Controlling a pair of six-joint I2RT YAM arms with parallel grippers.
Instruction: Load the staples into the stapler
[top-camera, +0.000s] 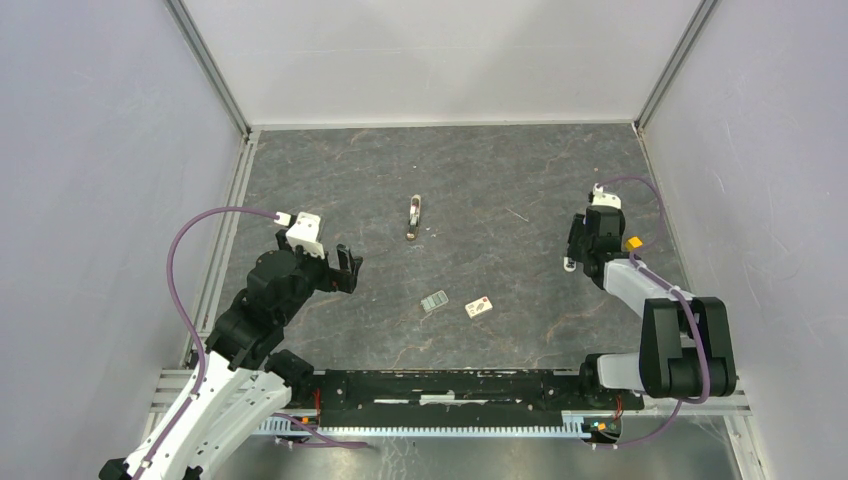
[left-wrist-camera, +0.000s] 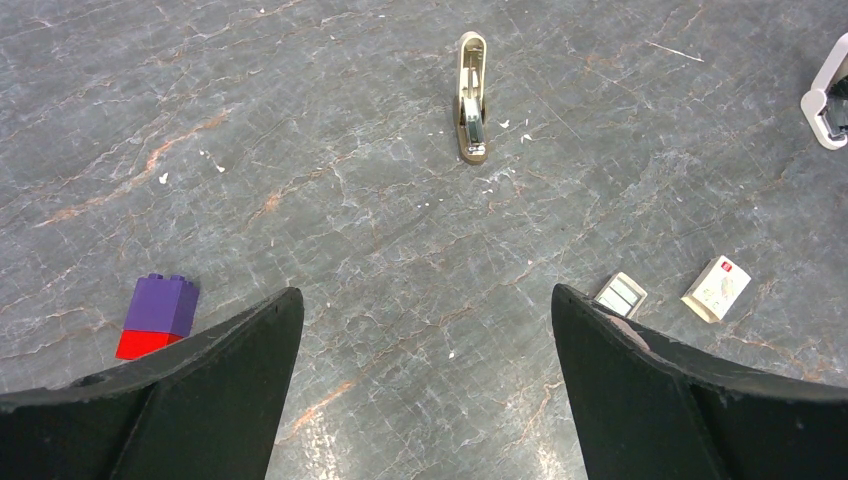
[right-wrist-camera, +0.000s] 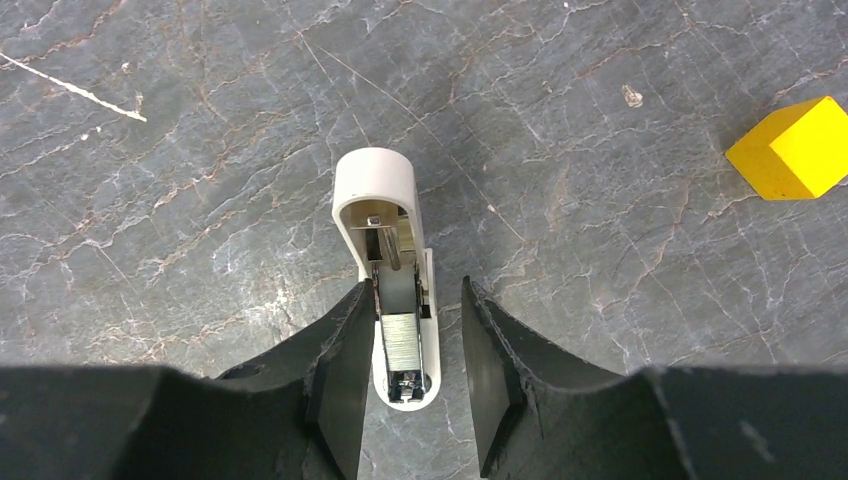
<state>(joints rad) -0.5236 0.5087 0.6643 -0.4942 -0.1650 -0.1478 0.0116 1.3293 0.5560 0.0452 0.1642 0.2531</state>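
A cream stapler lies flipped open on the grey table, and a silver strip of staples sits in its metal channel. My right gripper straddles its near end with the jaws a little apart. The left finger is close against the stapler's side and the right finger stands off it. In the top view this stapler peeks out under the right gripper. A white staples box with red print and a grey staples tray lie mid-table. My left gripper hovers wide open, holding nothing.
A second beige stapler-like piece lies at the table's middle. A yellow cube sits just right of the right gripper. A purple-and-red block lies by the left gripper. Walls enclose the table on three sides.
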